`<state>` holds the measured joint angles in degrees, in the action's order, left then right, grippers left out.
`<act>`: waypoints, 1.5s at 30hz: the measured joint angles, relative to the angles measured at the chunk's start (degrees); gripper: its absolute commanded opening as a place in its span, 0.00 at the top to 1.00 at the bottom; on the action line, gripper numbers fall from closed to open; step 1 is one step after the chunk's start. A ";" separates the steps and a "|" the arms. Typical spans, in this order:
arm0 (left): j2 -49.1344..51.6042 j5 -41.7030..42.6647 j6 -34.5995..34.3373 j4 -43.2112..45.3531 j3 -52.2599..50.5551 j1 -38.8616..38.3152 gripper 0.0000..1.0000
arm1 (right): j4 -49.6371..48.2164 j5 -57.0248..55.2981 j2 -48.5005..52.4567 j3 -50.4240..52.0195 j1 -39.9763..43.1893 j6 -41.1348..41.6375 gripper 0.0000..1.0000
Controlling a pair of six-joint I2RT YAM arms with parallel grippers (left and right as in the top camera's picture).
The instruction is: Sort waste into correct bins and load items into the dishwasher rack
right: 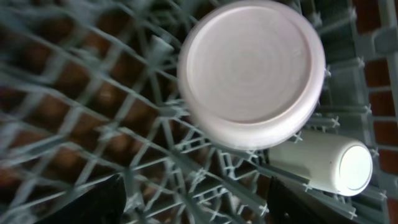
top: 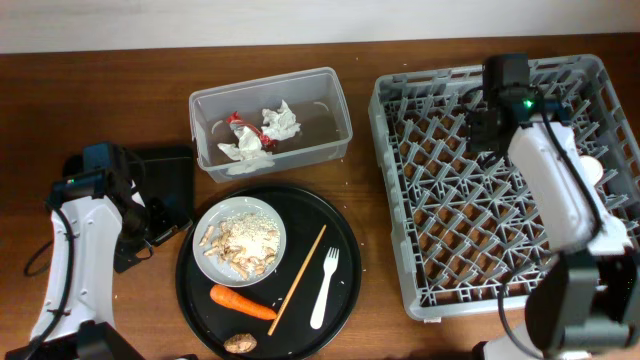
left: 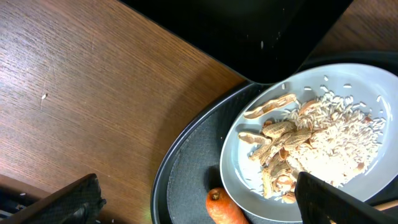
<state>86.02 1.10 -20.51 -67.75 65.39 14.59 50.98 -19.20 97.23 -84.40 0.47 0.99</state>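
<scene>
Evidently the work is mid-way, split between rack-loading and waste-sorting. The right hand (right: 196, 186) hangs wide open and empty over the dishwasher rack (top: 440, 72), just above a pink bowl (right: 252, 71) that sits upside down on the pegs, with a white cup (right: 329, 163) lying on its side just beside it. In the clear tub (top: 270, 78) lie crumpled white napkins (top: 280, 122) and a red wrapper (top: 243, 122), so the paper waste looks sorted. The left hand (left: 198, 186) is also spread wide and holds nothing. It hovers low over the edge of the round black tray (left: 186, 174), between the shallow black bin tray (top: 165, 175) and the pale plate-bowl (left: 373, 81). My reading is that the food waste comes next: the left hand needs to close on the orange carrot (left: 222, 208), or on the plate-bowl's rim to tip it over the black bin. The beige food scraps (left: 317, 140), loose rice-like grains and crumbly strips, are heaped in the plate-bowl and would spill easily. The small brown lump (top: 239, 343), white fork (top: 325, 290) and wooden stick (top: 300, 278) lie untouched on the round tray.
</scene>
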 measured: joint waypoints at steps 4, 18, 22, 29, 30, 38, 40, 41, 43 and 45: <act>0.00 0.00 -0.02 0.04 0.00 0.00 0.01 | 2.36 2.89 -9.90 0.00 0.17 -0.48 0.12; 0.02 0.00 0.00 0.00 0.00 0.00 0.01 | 23.28 34.86 -20.87 0.04 -0.48 -1.51 0.01; 0.02 0.02 0.00 0.04 0.00 0.00 0.01 | 25.22 37.86 -20.79 0.04 -7.39 -2.71 0.01; 0.00 3.02 2.08 6.62 -0.04 -16.83 0.01 | 26.18 38.84 -20.02 0.04 -14.14 0.61 0.02; 0.02 3.26 1.42 9.11 -0.04 -21.24 0.01 | 26.49 38.82 -20.04 0.04 -14.14 0.76 0.02; 8.00 7.02 -12.55 20.41 -0.04 -39.58 0.02 | 27.65 38.80 -20.02 0.04 -14.16 1.60 0.02; 11.28 9.92 -14.03 22.05 -0.04 -40.19 0.02 | 27.67 38.77 -20.02 0.04 -14.19 1.62 0.02; 12.76 11.23 -14.58 22.27 -0.04 -40.28 0.02 | 27.69 38.77 -20.02 0.04 -14.19 1.60 0.02; 15.98 14.23 -15.39 23.21 -0.04 -40.46 0.02 | 27.71 38.77 -20.02 0.04 -14.19 1.60 0.02; 17.49 15.65 -15.58 23.80 -0.04 -40.52 0.02 | 27.71 38.77 -20.02 0.04 -14.19 1.62 0.02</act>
<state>103.50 16.75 -36.10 -43.94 65.34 -25.93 78.70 19.57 77.21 -84.36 -13.72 2.61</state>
